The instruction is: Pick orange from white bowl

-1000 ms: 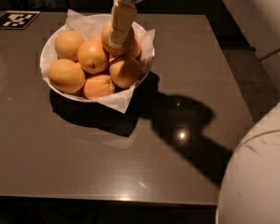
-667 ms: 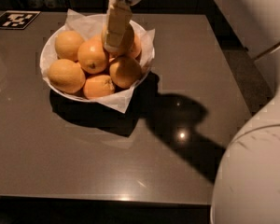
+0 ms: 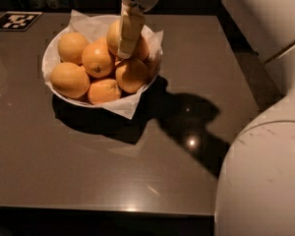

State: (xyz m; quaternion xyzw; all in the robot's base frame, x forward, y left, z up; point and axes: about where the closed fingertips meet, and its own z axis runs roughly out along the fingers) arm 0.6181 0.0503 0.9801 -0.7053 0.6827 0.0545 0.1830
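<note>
The white bowl (image 3: pixel 46 58), lined with crinkled white paper, stands at the back left of the dark table (image 3: pixel 137 171) and holds several round orange fruits. My gripper (image 3: pixel 125 53) reaches down from above into the back right of the bowl. Its pale finger (image 3: pixel 129 31) lies across the front of the orange (image 3: pixel 113 33), a paler yellowish fruit that sits higher than the others. The gripper is not yet shut on it. The second finger is hidden behind the fruit.
Deeper-orange fruits (image 3: pixel 97 59) (image 3: pixel 69 80) (image 3: pixel 132 75) crowd under and left of the paler one. A black-and-white marker tag (image 3: pixel 14 19) lies at the table's back left corner. My white body (image 3: pixel 260 181) fills the lower right, and my arm (image 3: pixel 265 18) the upper right.
The gripper has shifted slightly down over the bowl, and the paler fruit now shows more to the left of the finger. The other fruits have not moved.
</note>
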